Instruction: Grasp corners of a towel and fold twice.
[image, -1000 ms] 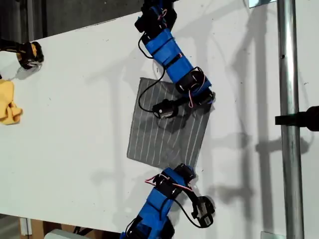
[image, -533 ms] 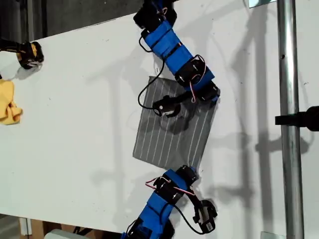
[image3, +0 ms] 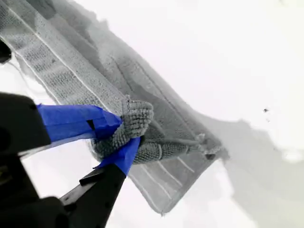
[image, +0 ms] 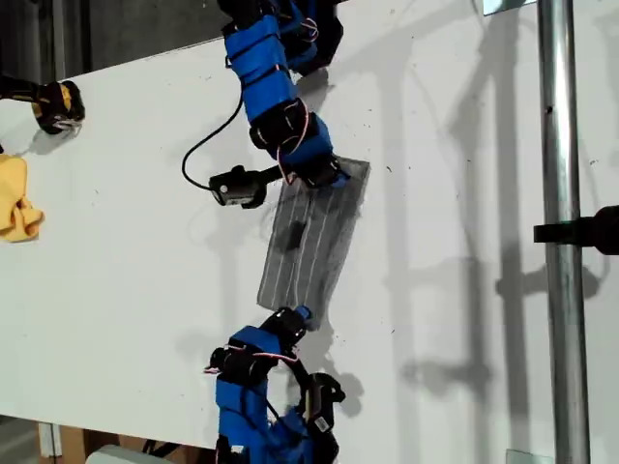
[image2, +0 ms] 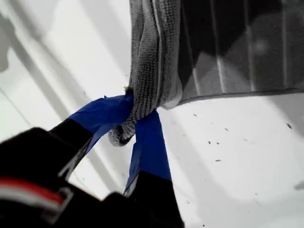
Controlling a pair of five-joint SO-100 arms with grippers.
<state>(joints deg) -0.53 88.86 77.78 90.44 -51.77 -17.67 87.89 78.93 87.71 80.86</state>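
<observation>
The grey white-striped towel (image: pixel 314 242) lies as a narrow, doubled-over strip in the middle of the white table (image: pixel 126 271). My first gripper (image: pixel 298 315) (image2: pixel 133 118), at the strip's near end in the exterior view, is shut on a bunched towel corner (image2: pixel 124 133), and the towel (image2: pixel 156 57) stretches away from it. My second gripper (image: pixel 327 177) (image3: pixel 130 128), at the strip's far end, is shut on another bunched corner (image3: pixel 135 116), held just above the lower layer of the towel (image3: pixel 61 71). One of the two remaining corners shows in the open, beside the fold.
A small yellow cloth (image: pixel 14 198) and a black-and-yellow object (image: pixel 53 104) sit at the exterior view's left edge. A metal pole (image: pixel 561 290) with a black clamp (image: pixel 580 230) runs down the exterior view's right. Arm shadows fall on the table between towel and pole.
Both grippers have swung toward the exterior view's left, carrying one towel edge over. The flat square towel has become a narrow folded strip.
</observation>
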